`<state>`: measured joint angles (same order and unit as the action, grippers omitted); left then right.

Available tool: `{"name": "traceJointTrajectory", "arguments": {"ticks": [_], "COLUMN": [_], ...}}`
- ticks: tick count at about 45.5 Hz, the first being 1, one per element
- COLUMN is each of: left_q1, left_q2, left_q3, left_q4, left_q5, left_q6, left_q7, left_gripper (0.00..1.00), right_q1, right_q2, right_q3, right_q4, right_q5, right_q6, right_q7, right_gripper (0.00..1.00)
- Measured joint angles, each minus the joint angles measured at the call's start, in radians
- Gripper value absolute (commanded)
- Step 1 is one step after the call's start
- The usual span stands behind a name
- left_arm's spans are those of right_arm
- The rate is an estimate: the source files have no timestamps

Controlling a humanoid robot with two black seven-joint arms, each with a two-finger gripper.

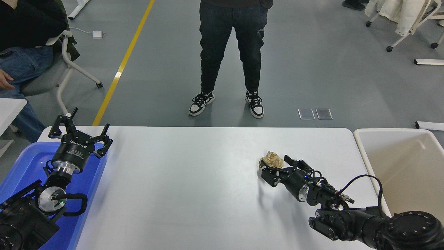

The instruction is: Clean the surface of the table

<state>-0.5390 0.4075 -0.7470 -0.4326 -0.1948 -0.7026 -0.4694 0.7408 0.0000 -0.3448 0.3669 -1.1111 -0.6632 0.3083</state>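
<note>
The white table surface [187, 187] fills the middle of the head view. A crumpled brown paper ball [272, 159] lies on it, right of centre. My right gripper [276, 167] is open and low over the table. Its fingertips are at the near side of the paper ball, one at its left and one at its right. I cannot tell whether they touch it. My left gripper [80, 134] is open and empty, parked at the lower left above the blue tub [20, 166].
A beige tub [361, 146] stands against the table's right edge. A person [229, 52] stands at the far side. Another person [20, 31] sits at the top left in a chair [66, 69].
</note>
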Motion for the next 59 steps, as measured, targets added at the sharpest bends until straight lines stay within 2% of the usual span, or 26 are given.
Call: {"name": "traceJointTrajectory", "arguments": {"ticks": [6,10,14,17,21,26,50,59], "left_q1": [0.0,0.0,0.0,0.0,0.0,0.0,0.0,0.0], "left_q2": [0.0,0.0,0.0,0.0,0.0,0.0,0.0,0.0], "left_q3": [0.0,0.0,0.0,0.0,0.0,0.0,0.0,0.0], "left_q4": [0.0,0.0,0.0,0.0,0.0,0.0,0.0,0.0], "left_q5": [0.0,0.0,0.0,0.0,0.0,0.0,0.0,0.0], "left_q6": [0.0,0.0,0.0,0.0,0.0,0.0,0.0,0.0], "left_q7": [0.0,0.0,0.0,0.0,0.0,0.0,0.0,0.0], "left_gripper": [1.0,1.0,1.0,1.0,1.0,1.0,1.0,1.0], "right_q1": [-0.001,-0.002,-0.002,-0.002,-0.003,-0.003,0.019,0.065], "right_q2": [0.0,0.0,0.0,0.0,0.0,0.0,0.0,-0.002], "right_q3": [0.001,0.001,0.002,0.002,0.002,0.002,0.006,0.015], "right_q4": [0.005,0.007,0.008,0.008,0.007,0.003,0.013,0.122], "right_q5": [0.006,0.009,0.017,0.029,0.042,0.055,0.139,0.189], "right_q6": [0.001,0.001,0.004,0.008,0.012,0.019,0.08,0.097], "right_q7": [-0.001,-0.001,-0.003,-0.003,-0.004,-0.005,0.031,0.049], "right_gripper": [0.82,0.59,0.45,0.3,0.2,0.01,0.0,0.0]}}
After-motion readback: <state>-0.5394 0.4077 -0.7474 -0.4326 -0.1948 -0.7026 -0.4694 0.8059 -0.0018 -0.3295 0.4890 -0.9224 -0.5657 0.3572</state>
